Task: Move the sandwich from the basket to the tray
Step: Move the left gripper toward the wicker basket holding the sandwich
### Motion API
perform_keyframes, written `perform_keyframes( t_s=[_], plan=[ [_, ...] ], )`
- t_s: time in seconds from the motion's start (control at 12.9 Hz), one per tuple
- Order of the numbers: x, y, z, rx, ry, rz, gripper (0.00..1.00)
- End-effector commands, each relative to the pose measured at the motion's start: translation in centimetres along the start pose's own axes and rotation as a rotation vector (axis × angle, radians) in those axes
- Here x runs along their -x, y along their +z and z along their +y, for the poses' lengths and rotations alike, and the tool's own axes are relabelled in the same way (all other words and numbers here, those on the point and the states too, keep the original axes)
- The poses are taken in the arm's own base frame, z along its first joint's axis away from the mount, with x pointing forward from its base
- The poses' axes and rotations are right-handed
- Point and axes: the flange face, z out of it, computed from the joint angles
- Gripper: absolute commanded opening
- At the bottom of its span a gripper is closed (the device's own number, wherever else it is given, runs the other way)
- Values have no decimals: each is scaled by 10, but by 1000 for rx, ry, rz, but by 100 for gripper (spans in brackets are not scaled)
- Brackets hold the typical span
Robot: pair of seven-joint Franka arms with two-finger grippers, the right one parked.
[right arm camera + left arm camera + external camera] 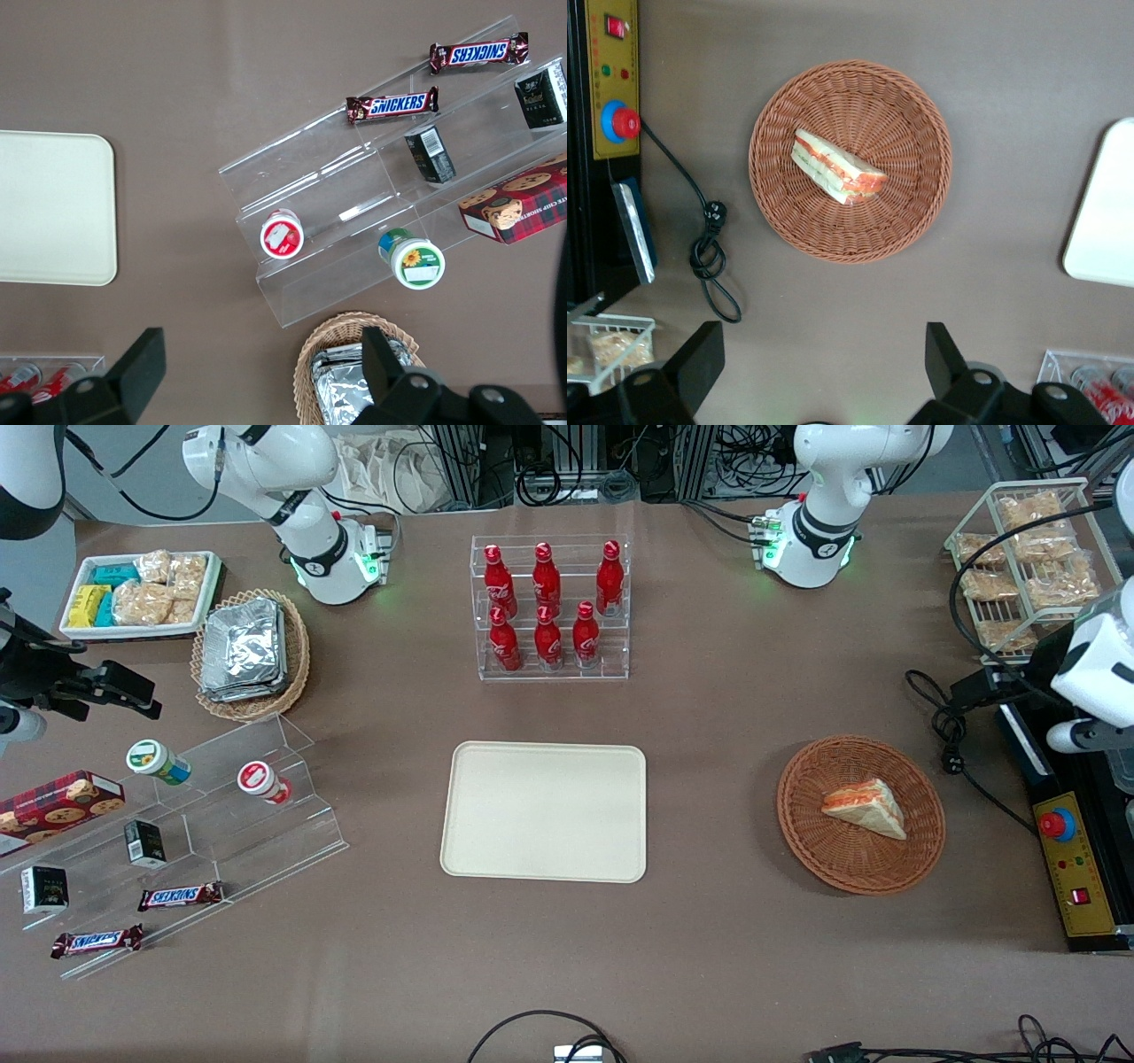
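Note:
The sandwich [866,807], a pale bread wedge with orange-red and green layers, lies in the round reddish-brown wicker basket [819,846]. Both also show in the left wrist view: the sandwich [837,167] in the basket [908,217]. The cream tray [543,811] lies flat at the table's middle, beside the basket toward the parked arm's end; its corner shows in the left wrist view [1106,212]. My left gripper [824,354] is open and empty, high above bare table, apart from the basket. Its arm [1101,662] shows at the working arm's end of the table.
A yellow control box with a red stop button [1067,850] and a black cable [952,753] lie beside the basket. A wire rack of bagged snacks [1028,558] stands farther back. A clear rack of red bottles [549,607] stands farther from the camera than the tray.

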Motion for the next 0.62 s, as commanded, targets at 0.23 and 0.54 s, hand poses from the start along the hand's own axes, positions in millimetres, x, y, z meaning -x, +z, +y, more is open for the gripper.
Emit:
perform_keyframes(
  t_s=[0.23, 0.54],
  plan=[
    [-16, 97, 1, 31, -634, 50, 100],
    [-17, 196, -2, 35, -798, 95, 100]
  ],
)
